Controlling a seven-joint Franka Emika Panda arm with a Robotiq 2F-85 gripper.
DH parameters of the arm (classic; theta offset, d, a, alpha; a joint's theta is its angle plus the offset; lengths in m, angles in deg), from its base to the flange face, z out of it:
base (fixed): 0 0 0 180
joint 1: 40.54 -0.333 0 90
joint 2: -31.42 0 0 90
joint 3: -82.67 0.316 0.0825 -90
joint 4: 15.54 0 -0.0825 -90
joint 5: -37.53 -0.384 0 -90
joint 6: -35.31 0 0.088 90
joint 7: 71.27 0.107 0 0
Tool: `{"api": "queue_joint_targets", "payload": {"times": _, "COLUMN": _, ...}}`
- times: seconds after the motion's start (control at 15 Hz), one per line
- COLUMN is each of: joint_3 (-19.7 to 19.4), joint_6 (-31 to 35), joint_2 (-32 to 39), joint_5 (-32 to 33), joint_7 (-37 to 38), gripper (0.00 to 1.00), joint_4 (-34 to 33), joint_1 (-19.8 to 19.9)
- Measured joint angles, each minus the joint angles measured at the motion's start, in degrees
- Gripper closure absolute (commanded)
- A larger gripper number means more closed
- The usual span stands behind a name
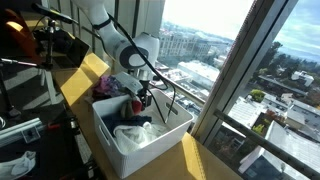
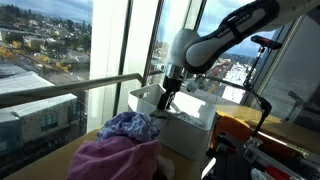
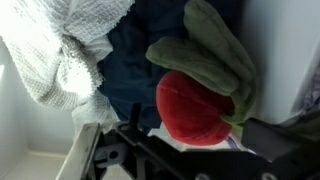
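Note:
My gripper (image 1: 145, 97) hangs open over a white bin (image 1: 152, 150) filled with clothes, seen in both exterior views (image 2: 168, 103). In the wrist view the gripper (image 3: 185, 142) stands just above a red plush toy (image 3: 190, 105), which lies between its dark fingers (image 3: 98, 152) without being clamped. The toy has green stuffed leaves. Dark blue fabric (image 3: 125, 70) lies beside it and a white knit cloth (image 3: 60, 50) fills the left. The bin's white wall (image 3: 290, 50) shows at the right.
The bin (image 2: 195, 135) stands on a wooden table (image 1: 85, 75) beside tall windows with a rail (image 2: 80, 88). A pile of pink and purple clothes (image 2: 115, 150) lies outside the bin. Black stands and cables (image 1: 30, 70) crowd one side.

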Motion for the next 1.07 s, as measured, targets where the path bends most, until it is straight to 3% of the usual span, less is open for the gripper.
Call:
{"api": "queue_joint_targets", "payload": {"times": 0.53, "joint_3": 0.6, "joint_6": 0.0, "joint_2": 0.2, "joint_5": -5.3, "joint_7": -0.6, "gripper": 0.00, "joint_4": 0.4, "joint_1": 1.4}}
{"api": "queue_joint_targets", "payload": {"times": 1.07, "joint_3": 5.1, "joint_6": 0.0, "joint_2": 2.4, "joint_5": -16.7, "joint_7": -6.6, "gripper": 0.00, "joint_4": -0.4, "joint_1": 5.7}}
